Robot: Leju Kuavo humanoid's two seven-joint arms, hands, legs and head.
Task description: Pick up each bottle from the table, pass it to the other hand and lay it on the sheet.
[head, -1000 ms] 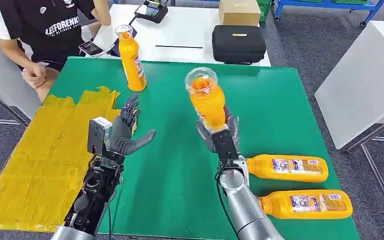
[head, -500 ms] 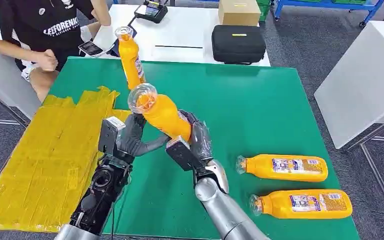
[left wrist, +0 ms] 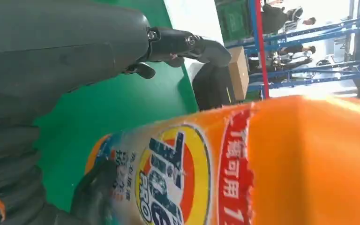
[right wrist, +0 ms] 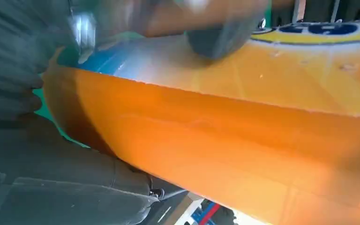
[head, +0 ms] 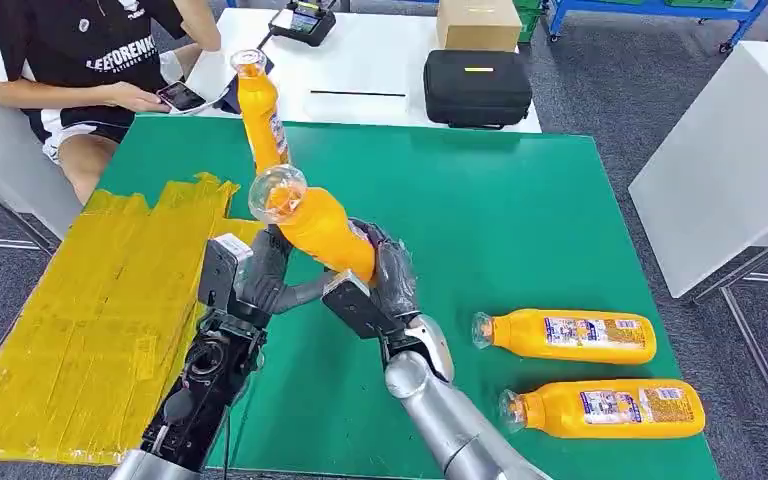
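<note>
The right hand grips an orange bottle above the green counter. The bottle tilts, with its clear end up and leaning toward the yellow sheet. The left hand is right beside the bottle, fingers spread, and its thumb reaches under the bottle. From the head view I cannot tell if the thumb touches.

The left wrist view shows what the head view does not: the bottle's label with a round red and yellow mark, very close, and the left hand's fingers apart from the bottle with green counter between. In the right wrist view the bottle sits tight against the right hand's grey palm.

Right of the held bottle, two more orange bottles lie on their sides on the counter, one nearer and one a bit farther. Beyond the held bottle, another orange bottle stands upright. Behind that standing bottle is a white table with a black case and a cardboard box. A person sits near the sheet's far end with a phone.
</note>
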